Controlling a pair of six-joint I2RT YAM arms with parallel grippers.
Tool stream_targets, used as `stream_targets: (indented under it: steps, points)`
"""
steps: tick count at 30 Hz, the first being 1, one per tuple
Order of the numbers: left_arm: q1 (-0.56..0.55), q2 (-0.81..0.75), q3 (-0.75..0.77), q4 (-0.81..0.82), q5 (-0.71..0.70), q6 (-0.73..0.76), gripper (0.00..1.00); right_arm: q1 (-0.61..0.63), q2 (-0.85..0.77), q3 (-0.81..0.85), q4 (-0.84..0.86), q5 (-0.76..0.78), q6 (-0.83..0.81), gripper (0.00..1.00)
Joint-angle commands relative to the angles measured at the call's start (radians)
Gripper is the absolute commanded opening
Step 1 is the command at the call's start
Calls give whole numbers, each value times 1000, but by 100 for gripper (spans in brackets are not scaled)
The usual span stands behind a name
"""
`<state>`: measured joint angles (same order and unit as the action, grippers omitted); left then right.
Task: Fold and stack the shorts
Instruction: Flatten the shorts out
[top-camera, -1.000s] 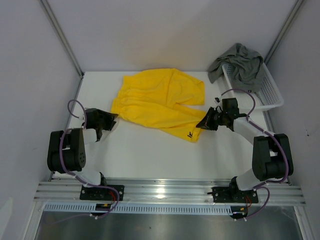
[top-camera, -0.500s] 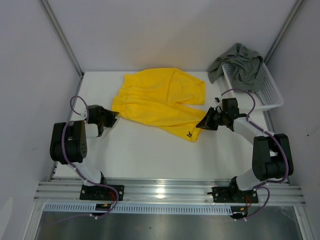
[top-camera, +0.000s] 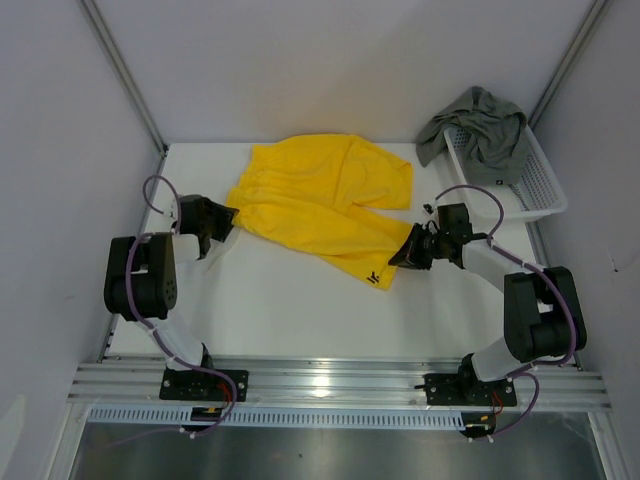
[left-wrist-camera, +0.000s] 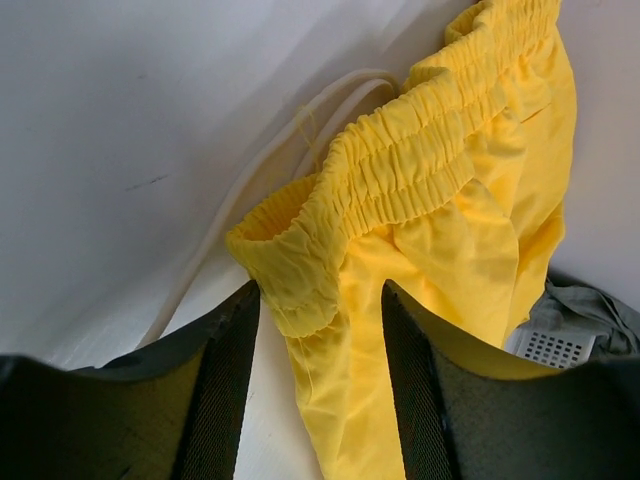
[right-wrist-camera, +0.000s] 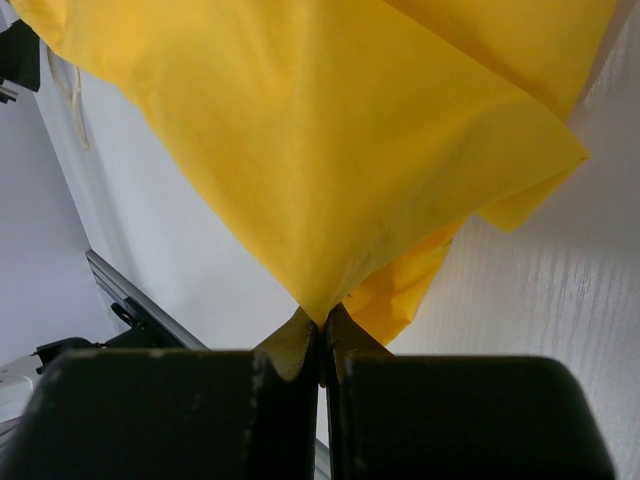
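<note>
The yellow shorts (top-camera: 320, 195) lie spread on the white table, with a small dark logo near the hem. My left gripper (top-camera: 228, 222) stands open at their left waistband corner. In the left wrist view the elastic corner of the yellow shorts (left-wrist-camera: 440, 200) sits between the fingers (left-wrist-camera: 225, 380), and my left gripper (left-wrist-camera: 320, 300) has a gap on each side of it. My right gripper (top-camera: 398, 257) is shut on the hem of one leg. The cloth of the yellow shorts (right-wrist-camera: 330, 130) slopes down from my right gripper (right-wrist-camera: 322, 320). The grey-green shorts (top-camera: 480, 125) hang over the basket.
A white mesh basket (top-camera: 540, 185) stands at the table's back right, beside the right arm. A white drawstring (left-wrist-camera: 260, 170) trails from the waistband on the table. Grey walls and metal posts close in both sides.
My left gripper has moved forward until the waistband corner sits between its jaws. My right gripper has drawn the hem slightly left and nearer, so the shorts have shifted a little.
</note>
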<state>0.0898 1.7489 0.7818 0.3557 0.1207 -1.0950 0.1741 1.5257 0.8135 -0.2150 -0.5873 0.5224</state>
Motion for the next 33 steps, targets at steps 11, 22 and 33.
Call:
stream_targets:
  steps: [11,22,33]
  points:
    - [-33,115,122,-30,-27,46,11,13,-52,-27,29,9,-12,0]
    - [-9,-58,259,-396,-55,142,0,109,-222,-57,-67,6,-35,0]
    - [100,-177,779,-1127,14,179,0,258,-671,124,-238,5,-101,0]
